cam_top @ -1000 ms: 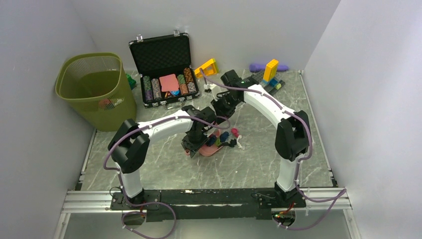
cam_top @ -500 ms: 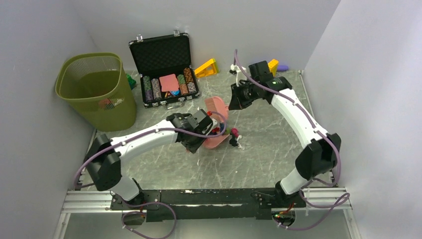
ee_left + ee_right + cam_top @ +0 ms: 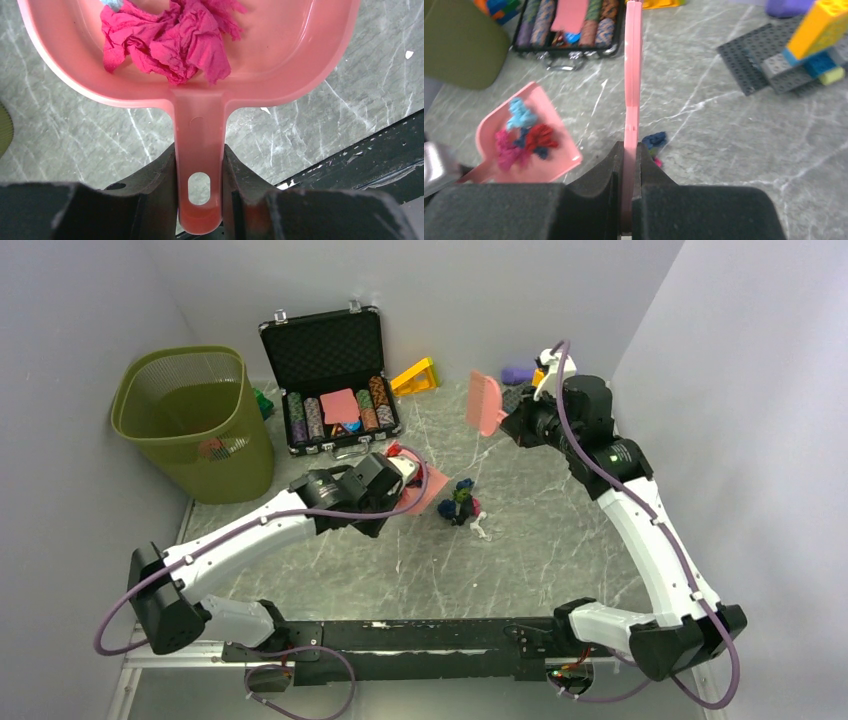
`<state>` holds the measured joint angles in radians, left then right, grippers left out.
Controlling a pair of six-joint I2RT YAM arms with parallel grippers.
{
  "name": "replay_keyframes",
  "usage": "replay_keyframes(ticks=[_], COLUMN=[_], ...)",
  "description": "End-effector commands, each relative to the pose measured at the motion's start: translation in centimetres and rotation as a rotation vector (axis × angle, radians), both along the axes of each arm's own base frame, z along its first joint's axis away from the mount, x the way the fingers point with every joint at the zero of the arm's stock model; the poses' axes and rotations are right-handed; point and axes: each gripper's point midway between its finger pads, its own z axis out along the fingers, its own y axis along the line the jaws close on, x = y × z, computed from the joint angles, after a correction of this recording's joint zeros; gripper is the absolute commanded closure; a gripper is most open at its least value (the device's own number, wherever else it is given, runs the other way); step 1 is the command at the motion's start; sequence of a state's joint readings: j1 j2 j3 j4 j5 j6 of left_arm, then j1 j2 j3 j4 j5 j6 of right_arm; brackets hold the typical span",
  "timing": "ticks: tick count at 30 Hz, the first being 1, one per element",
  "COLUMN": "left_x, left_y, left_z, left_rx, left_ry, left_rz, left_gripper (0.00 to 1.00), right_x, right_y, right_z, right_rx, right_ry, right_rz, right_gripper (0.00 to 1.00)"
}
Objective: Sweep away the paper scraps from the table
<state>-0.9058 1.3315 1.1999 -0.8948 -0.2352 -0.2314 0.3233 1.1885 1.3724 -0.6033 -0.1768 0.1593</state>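
Plain pale grey walls (image 3: 430,280) close in the desk (image 3: 520,550) on its left, far and right edges, meeting at both far corners. An olive mesh bin (image 3: 190,430) stands at the far left corner, against the left wall. An aluminium rail (image 3: 205,656) runs along the near edge. Light is soft and even.

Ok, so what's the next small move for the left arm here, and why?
Probably swing the left gripper toward the green bin to tip the dustpan out: it is clamped on the handle and the pan holds paper scraps, while the right gripper holds the brush up off the table. A loose cluster lies on the table for a later pass.
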Motion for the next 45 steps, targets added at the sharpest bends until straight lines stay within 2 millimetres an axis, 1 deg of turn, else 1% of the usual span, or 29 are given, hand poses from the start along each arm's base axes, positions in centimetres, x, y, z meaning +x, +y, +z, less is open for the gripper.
replay_keyframes(ticks=[1, 4, 6, 10, 12, 14, 17, 19, 22, 23, 25, 26, 27, 29, 30, 33, 34, 36, 38, 40, 41, 42, 45], left_x=[0.7, 0.9, 0.9, 1.9, 2.7, 3.5, 5.0, 6.1, 7.4, 7.8, 8.9, 9.2, 9.6, 10.5, 10.8, 11.7, 12.0, 12.5, 12.4, 12.2, 12.3, 12.2, 12.0], left_y=[1.7, 3.1, 4.2, 6.8, 8.1, 8.9, 10.6, 11.7, 13.3, 13.9, 14.4, 14.6, 15.1, 16.1, 16.9, 18.7, 19.2, 20.0, 21.2, 22.7, 23.6, 24.0, 24.3], left_z=[3.8, 5.9, 7.8, 12.2, 14.2, 16.6, 20.6, 23.0, 25.6, 26.2, 27.4, 27.6, 27.9, 27.7, 28.0, 27.2, 26.6, 26.0, 26.1, 26.3, 26.4, 26.5, 27.2], left_rx=[-0.075, -0.134, -0.177, -0.252, -0.291, -0.351, -0.439, -0.526, -0.674, -0.732, -0.863, -0.93, -0.996, -1.135, -1.198, -1.341, -1.385, -1.487, -1.621, -1.738, -1.803, -1.832, -1.89], left_ry=[-0.04, -0.016, -0.002, -0.036, -0.069, -0.094, -0.143, -0.17, -0.211, -0.211, -0.208, -0.185, -0.171, -0.131, -0.129, -0.093, -0.071, -0.062, -0.048, -0.055, -0.029, -0.035, -0.041], left_rz=[0.081, 0.128, 0.156, 0.233, 0.273, 0.291, 0.337, 0.368, 0.432, 0.446, 0.434, 0.426, 0.423, 0.412, 0.416, 0.447, 0.465, 0.466, 0.474, 0.483, 0.507, 0.497, 0.456], left_gripper=[1.0, 1.0, 1.0, 1.0, 1.0, 1.0, 1.0, 1.0, 1.0, 1.0, 1.0, 1.0, 1.0, 1.0, 1.0, 1.0, 1.0, 1.0, 1.0, 1.0, 1.0, 1.0, 1.0], right_x=[1.6, 1.5, 1.4, 1.4, 1.4, 1.2, 1.0, 0.6, 0.1, -0.1, -0.6, -0.7, -0.9, -1.2, -1.3, -1.6, -1.6, -1.7, -1.7, -1.7, -1.7, -1.8, -1.7], right_y=[-3.7, -4.0, -3.9, -3.4, -3.1, -3.0, -3.1, -2.8, -2.8, -2.9, -2.9, -2.9, -2.9, -3.0, -3.0, -2.9, -2.8, -2.7, -2.5, -2.4, -2.4, -2.4, -2.3], right_z=[1.7, 1.5, 1.3, 1.1, 1.2, 1.2, 1.1, 1.2, 1.5, 1.7, 2.1, 2.1, 2.3, 2.5, 2.5, 2.4, 2.3, 2.2, 2.2, 2.2, 2.2, 2.2, 2.2], right_rx=[0.042, 0.045, 0.047, 0.051, 0.057, 0.058, 0.052, 0.057, 0.061, 0.065, 0.075, 0.078, 0.081, 0.082, 0.084, 0.092, 0.095, 0.101, 0.107, 0.111, 0.112, 0.113, 0.122], right_ry=[-0.089, -0.089, -0.084, -0.075, -0.074, -0.076, -0.076, -0.072, -0.074, -0.078, -0.09, -0.091, -0.095, -0.097, -0.095, -0.095, -0.09, -0.087, -0.083, -0.079, -0.078, -0.079, -0.08], right_rz=[-0.268, -0.281, -0.272, -0.246, -0.23, -0.22, -0.218, -0.193, -0.19, -0.192, -0.184, -0.183, -0.181, -0.179, -0.179, -0.174, -0.17, -0.164, -0.158, -0.155, -0.155, -0.154, -0.154], right_gripper=[1.0, 1.0, 1.0, 1.0, 1.0, 1.0, 1.0, 1.0, 1.0, 1.0, 1.0, 1.0, 1.0, 1.0, 1.0, 1.0, 1.0, 1.0, 1.0, 1.0, 1.0, 1.0, 1.0])
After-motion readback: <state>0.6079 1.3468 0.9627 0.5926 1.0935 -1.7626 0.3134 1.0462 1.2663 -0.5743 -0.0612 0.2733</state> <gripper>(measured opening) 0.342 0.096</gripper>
